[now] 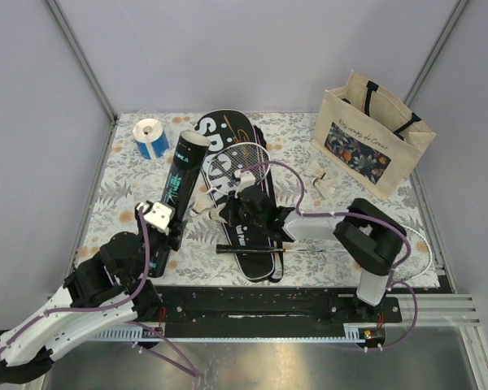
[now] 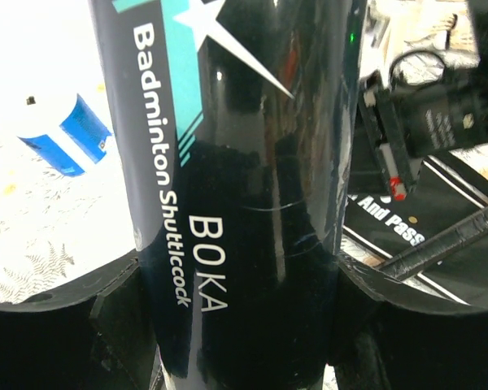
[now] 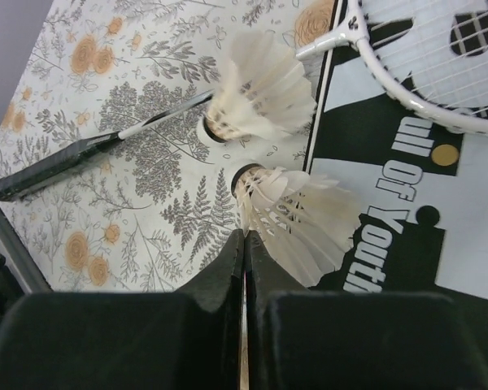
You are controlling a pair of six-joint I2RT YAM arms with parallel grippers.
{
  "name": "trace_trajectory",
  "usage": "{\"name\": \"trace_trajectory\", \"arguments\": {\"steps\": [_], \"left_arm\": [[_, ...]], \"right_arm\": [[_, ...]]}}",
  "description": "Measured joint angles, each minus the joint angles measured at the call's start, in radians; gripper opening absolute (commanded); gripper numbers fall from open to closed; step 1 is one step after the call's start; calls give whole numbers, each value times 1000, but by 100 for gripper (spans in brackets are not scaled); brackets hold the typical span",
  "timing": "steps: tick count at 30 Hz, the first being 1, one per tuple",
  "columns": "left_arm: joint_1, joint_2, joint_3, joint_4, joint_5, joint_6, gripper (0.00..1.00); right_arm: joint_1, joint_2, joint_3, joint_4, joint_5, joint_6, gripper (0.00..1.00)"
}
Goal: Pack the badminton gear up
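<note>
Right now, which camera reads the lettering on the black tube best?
Left wrist: the tube fills the frame, with BOKA Badminton Shuttlecock legible. Top external shows most of the tube, print too small to read. Right wrist doesn't show it.

A robot test cell in a lab: grey panel walls [image 1: 252, 49] in aluminium framing [image 1: 80, 58] close in a floral tablecloth [image 1: 122, 199], with a left arm [image 1: 65, 325] and right arm [image 1: 372, 244] bolted to a metal rail [image 1: 252, 313] at the near edge.

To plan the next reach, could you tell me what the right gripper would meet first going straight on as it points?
The right gripper, shut, points at the nearer shuttlecock. Its cork end lies just ahead and is probably the first contact, though depth is unclear. A second shuttlecock lies beyond.
</note>
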Motion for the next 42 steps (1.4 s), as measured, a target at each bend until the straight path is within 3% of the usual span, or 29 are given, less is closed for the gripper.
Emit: {"name": "trace_trajectory", "arguments": {"steps": [7, 12, 17, 23, 30, 42], "left_arm": [[0, 0, -19, 7, 114, 50, 0], [0, 5, -76, 34, 289, 111, 0], [0, 105, -93, 24, 493, 163, 0], [0, 172, -93, 0, 571, 230, 0], [0, 148, -93, -2, 614, 344, 0], [0, 193, -62, -33, 633, 475, 0]], "right_arm": [[-25, -330, -29, -180, 10, -127, 0], [-112, -596, -72, -300, -9, -224, 0], [-159, -899, -96, -524, -1, -367, 0], [-159, -1175, -39, -771, 21, -497, 0], [-159, -1331, 56, -974, -3, -571, 0], [-159, -1365, 56, -1091, -293, -591, 0]]}}
